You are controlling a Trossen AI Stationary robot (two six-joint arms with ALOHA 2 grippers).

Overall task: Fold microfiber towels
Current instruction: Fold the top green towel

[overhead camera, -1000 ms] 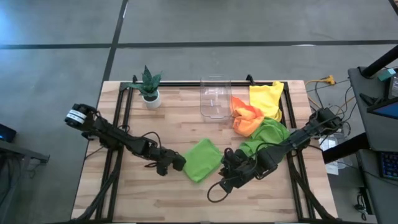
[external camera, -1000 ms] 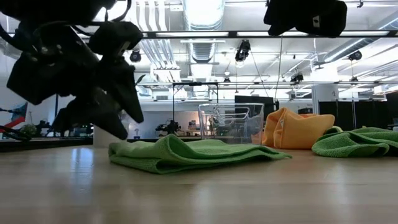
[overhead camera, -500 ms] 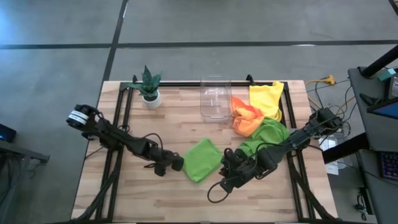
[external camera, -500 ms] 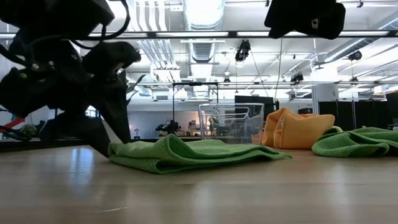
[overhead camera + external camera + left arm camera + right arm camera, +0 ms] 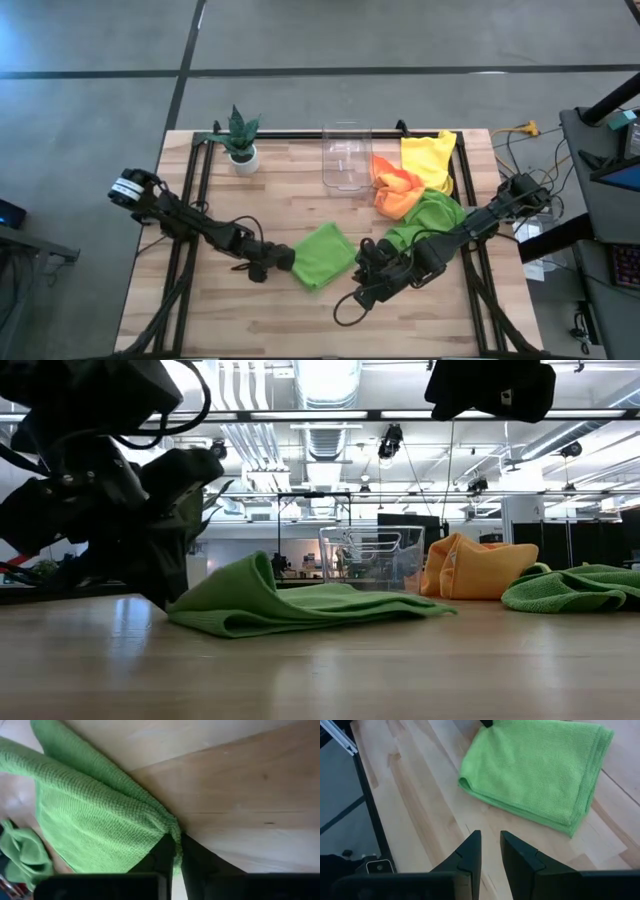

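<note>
Left gripper (image 5: 284, 258) now pinched shut on corner of folded lime green towel (image 5: 324, 256) mid-table, previously open just beside it; corner still down at table (image 5: 200, 320) level; right gripper (image 5: 362, 289) unchanged, narrowly parted, empty, near towel's opposite edge.
</note>
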